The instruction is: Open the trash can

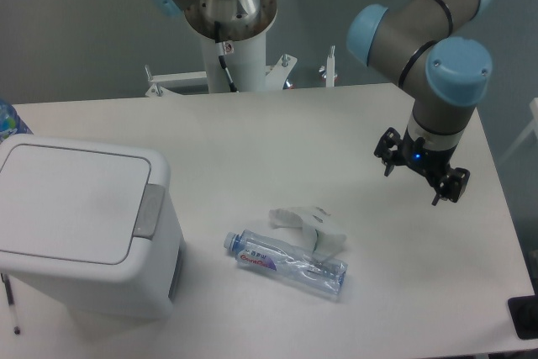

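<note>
Now — trash can [80, 224]: boxy smooth white plastic, lid flat | gripper [422, 176]: fingers spread, empty

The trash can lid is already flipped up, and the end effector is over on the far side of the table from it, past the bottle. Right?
Not quite. The fixed camera shows the trash can with its lid flat and closed, the grey latch at its edge. The rest holds: the end effector hangs across the table from it, beyond the bottle.
</note>
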Robot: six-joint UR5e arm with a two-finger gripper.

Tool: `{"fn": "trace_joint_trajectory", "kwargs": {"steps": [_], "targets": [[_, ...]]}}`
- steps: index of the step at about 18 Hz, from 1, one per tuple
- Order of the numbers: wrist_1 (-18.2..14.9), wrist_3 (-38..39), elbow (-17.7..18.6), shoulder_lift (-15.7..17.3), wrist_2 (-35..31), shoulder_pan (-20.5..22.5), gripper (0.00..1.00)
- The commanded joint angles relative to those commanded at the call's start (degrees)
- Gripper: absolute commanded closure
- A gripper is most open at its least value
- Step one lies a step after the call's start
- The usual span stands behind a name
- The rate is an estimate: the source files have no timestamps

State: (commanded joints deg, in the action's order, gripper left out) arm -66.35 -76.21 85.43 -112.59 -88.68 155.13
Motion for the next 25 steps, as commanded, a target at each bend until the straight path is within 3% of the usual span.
{"fn": "trace_joint_trajectory", "kwargs": {"steps": [6, 11, 18, 22, 25], "targets": [[-0.09, 4.66, 0.35, 0.88, 4.91, -0.09, 0.00], [-0.18, 9.22, 0.26, 1.67, 12.82, 0.09, 0.00], [-0.35, 32.84, -3.33, 2.28, 26.08, -2.10, 0.00], [-0.27, 46.04, -6.58, 3.34, 27.60, -5.70, 0.00], [-0.18, 51.07, -8.00, 3.25, 28.82, -8.43, 0.00]]}}
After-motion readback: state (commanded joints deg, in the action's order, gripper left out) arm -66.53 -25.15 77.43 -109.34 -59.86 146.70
